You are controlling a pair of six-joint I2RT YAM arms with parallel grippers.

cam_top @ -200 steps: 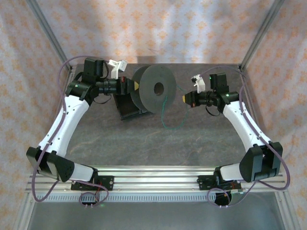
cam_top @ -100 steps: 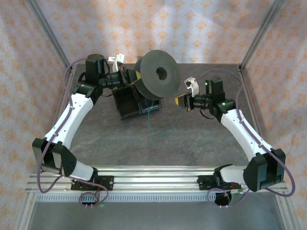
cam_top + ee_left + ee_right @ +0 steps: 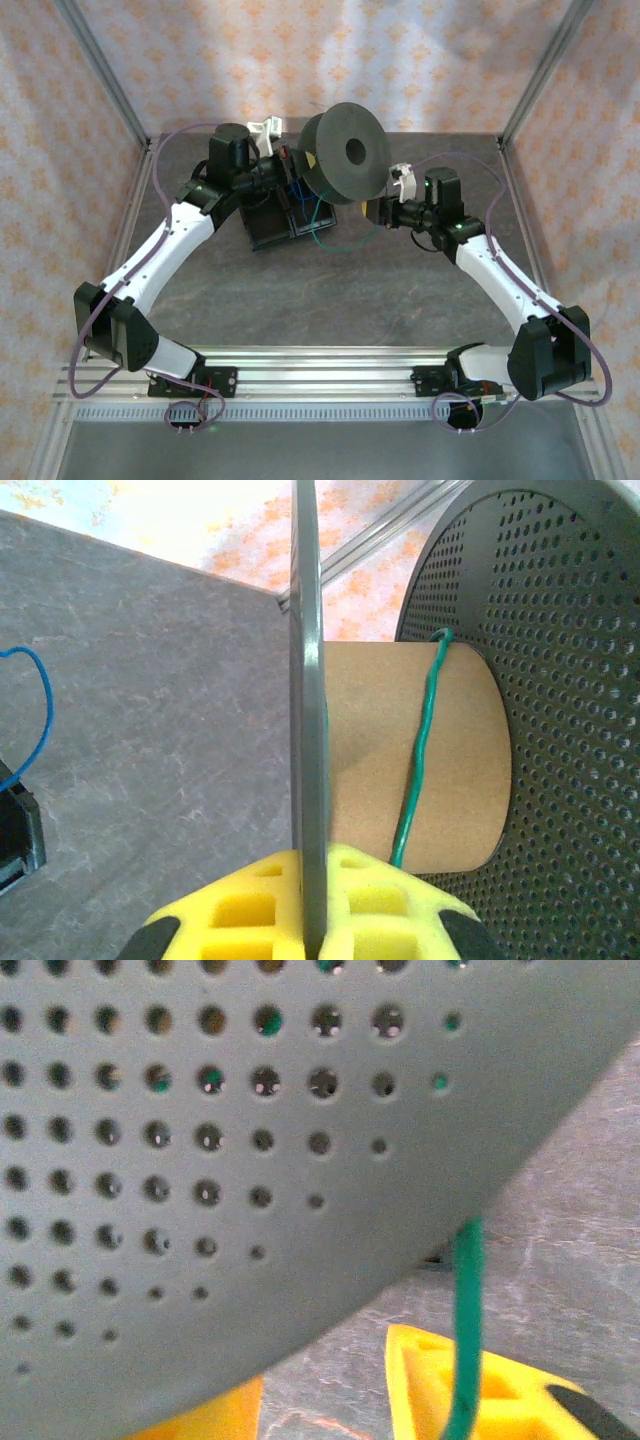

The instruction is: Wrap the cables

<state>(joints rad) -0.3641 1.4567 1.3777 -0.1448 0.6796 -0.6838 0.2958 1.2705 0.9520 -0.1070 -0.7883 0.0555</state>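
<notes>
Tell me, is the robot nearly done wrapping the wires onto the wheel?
Not nearly. Done: one strand of the green cable lies across the cardboard core. In hand: the left pincer clamps the spool by its flange, and the green cable runs past the open right pincer. Left: a loop of green cable hangs loose below, and the blue cable is not on the spool at all.

Green cable (image 3: 466,1290) hangs below perforated spool flange (image 3: 200,1160).
</notes>
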